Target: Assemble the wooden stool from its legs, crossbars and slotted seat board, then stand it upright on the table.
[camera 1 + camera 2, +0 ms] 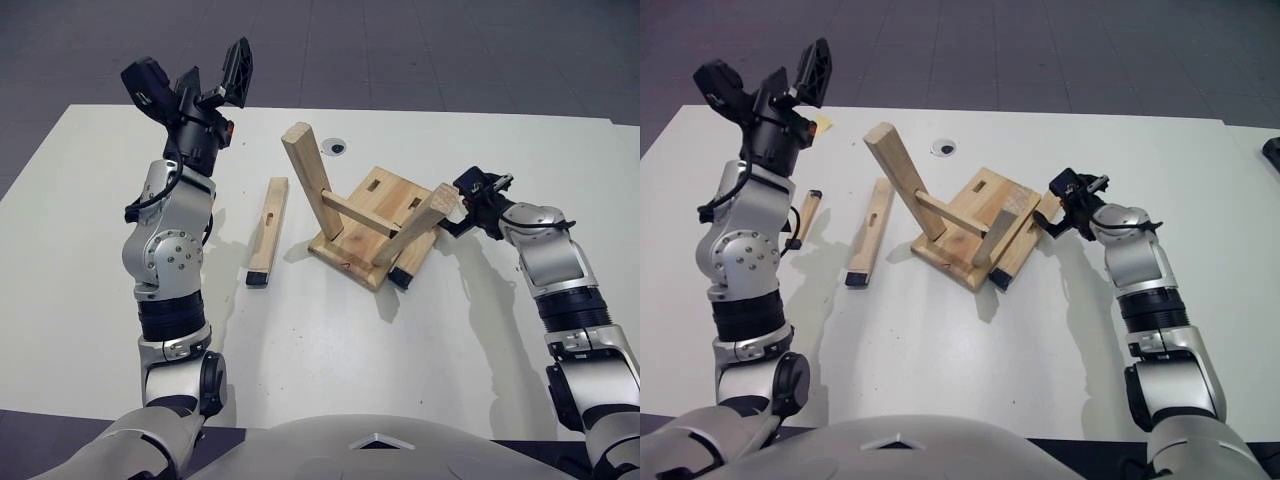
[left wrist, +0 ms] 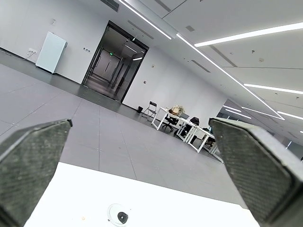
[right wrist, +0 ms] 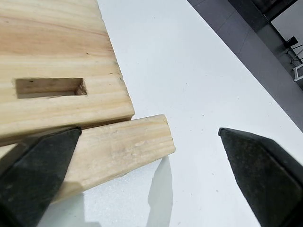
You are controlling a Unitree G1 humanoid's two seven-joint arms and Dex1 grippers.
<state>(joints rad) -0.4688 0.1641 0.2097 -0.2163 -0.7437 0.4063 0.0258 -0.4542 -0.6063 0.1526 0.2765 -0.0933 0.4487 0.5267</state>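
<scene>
One seat board (image 1: 390, 195) is seen lying tilted near the middle of the white table (image 1: 300, 340), two slots counted on its upturned face. Two legs are seated in it: one leg (image 1: 310, 178) is stuck up at a slant, and the second leg (image 1: 420, 230) is slanted up from the board towards the right arm. One crossbar (image 1: 358, 212) is spanned between the pair. A third, loose leg (image 1: 268, 230) is left flat just to the left of the assembly, and one shorter wooden stick (image 1: 807, 216) is spotted further left, beside the left arm.

The left gripper (image 1: 195, 80) is held high above the table's far edge, spread wide, nothing carried. The right gripper (image 3: 149, 132) is parted wide over the end of another loose leg lying flat against the board's edge, nothing clamped.
</scene>
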